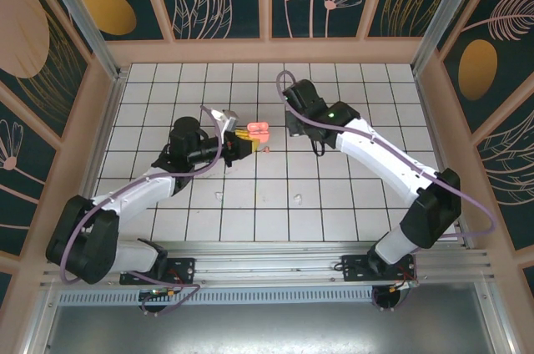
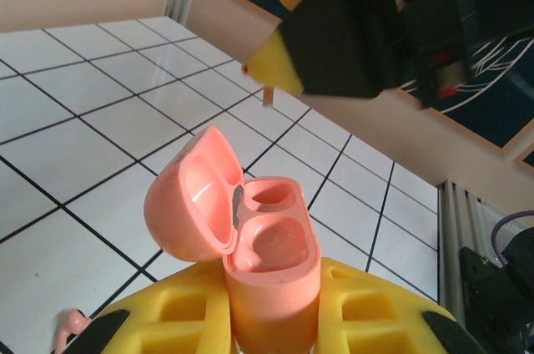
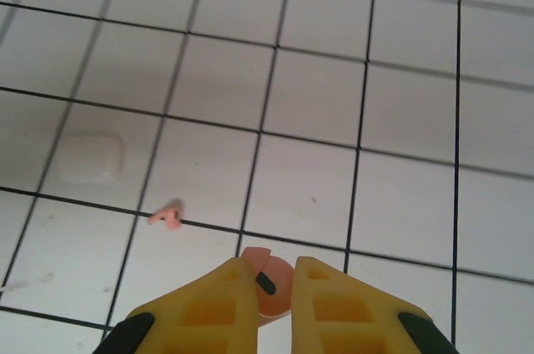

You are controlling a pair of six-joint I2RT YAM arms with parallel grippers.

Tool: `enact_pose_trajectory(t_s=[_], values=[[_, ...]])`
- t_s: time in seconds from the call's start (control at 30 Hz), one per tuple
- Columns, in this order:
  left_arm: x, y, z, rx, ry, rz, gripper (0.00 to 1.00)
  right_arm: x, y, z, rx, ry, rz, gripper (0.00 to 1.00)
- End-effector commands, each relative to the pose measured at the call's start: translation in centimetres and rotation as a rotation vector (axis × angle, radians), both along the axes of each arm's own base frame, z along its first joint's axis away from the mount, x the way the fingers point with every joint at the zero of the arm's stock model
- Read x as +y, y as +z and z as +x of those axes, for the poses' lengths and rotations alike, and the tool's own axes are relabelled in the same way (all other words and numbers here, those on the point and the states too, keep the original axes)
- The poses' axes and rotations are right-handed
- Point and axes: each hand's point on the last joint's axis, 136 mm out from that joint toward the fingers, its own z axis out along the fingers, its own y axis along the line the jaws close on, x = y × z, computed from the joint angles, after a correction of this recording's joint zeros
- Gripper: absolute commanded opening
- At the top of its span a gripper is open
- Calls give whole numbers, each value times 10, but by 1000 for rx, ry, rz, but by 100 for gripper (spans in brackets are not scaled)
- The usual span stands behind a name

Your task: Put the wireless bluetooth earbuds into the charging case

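Observation:
My left gripper [image 2: 271, 291] is shut on the salmon-pink charging case [image 2: 271, 245], held upright with its lid [image 2: 188, 204] swung open to the left. Both wells show only pink inside. From above, the case [image 1: 259, 129] sits at the tip of the left gripper [image 1: 248, 140]. My right gripper [image 3: 277, 275] is shut on a salmon-pink earbud [image 3: 279, 285] above the tiles. It hovers just right of the case [image 1: 294, 128], and its yellow fingertip [image 2: 277, 66] hangs beside the case. A second pink earbud [image 3: 165, 218] lies on the floor [image 1: 267, 149].
Two white earbuds [image 1: 219, 196] [image 1: 298, 199] lie on the tiles nearer the arm bases. A faint white rounded object [image 3: 88, 158] rests on a tile left of the right gripper. Wooden walls [image 1: 267, 51] fence the tiled floor.

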Motion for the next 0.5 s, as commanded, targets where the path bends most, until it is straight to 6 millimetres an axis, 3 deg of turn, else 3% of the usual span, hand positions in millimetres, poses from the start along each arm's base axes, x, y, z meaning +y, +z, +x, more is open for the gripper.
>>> enact_pose_trajectory(t_s=[0.0,0.2,0.47], values=[[-9,24,-4,-66,-51,-52,2,7,40,-9,-109,54,-49,12],[-10,24,-10,-83,-84,-48,2,48,67,-27,-195,220,-40,11],[-10,29,-12,-104,-91,-53,1,66,57,-37,-174,319,-27,11]])
